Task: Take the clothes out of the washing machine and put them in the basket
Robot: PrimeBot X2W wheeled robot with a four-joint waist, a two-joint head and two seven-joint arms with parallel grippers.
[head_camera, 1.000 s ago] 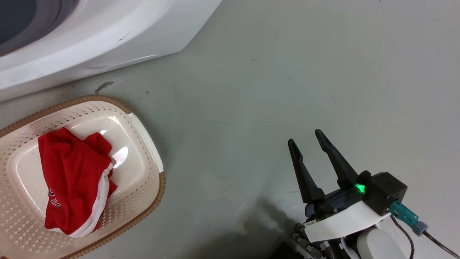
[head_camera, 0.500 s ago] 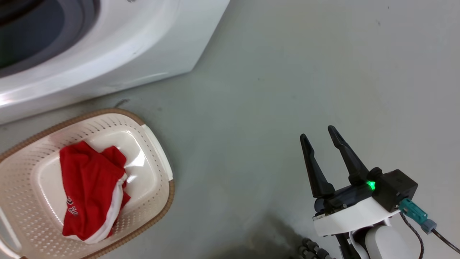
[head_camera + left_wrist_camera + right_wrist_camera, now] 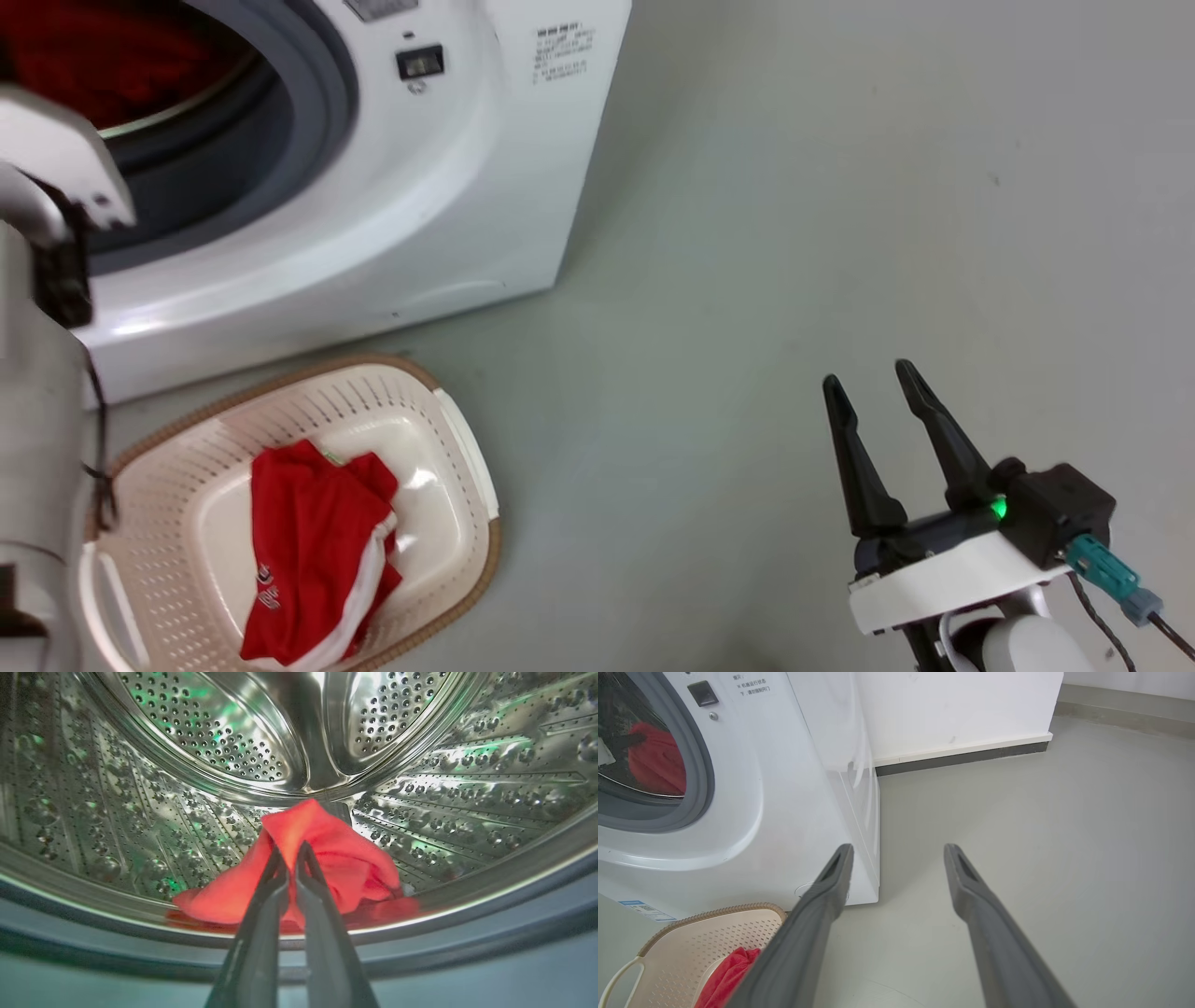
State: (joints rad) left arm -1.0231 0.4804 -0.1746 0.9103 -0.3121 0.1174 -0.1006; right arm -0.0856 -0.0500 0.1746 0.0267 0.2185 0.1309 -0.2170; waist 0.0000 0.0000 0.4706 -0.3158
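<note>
**Left tool** [image 3: 291, 848] is clenched on a fold of the bright red soft-fabric garment [image 3: 336, 868] at the near lip of the perforated steel drum [image 3: 187, 742] in the large white front-loading washing machine [image 3: 448, 187]. **Right tool** [image 3: 866, 373] is released over the floor [image 3: 747, 233]. Risks: the limp cloth may slip from a shallow pinch. It may also drag on the grey porthole rim [image 3: 322, 103] (probably grippy) and fall short of the low cream perforated plastic basket [image 3: 373, 397], where a second crumpled red garment [image 3: 313, 541] lies.

Grey floor [image 3: 794, 233], white washing machine [image 3: 448, 187] on it, cream basket [image 3: 308, 401] just beside
</note>
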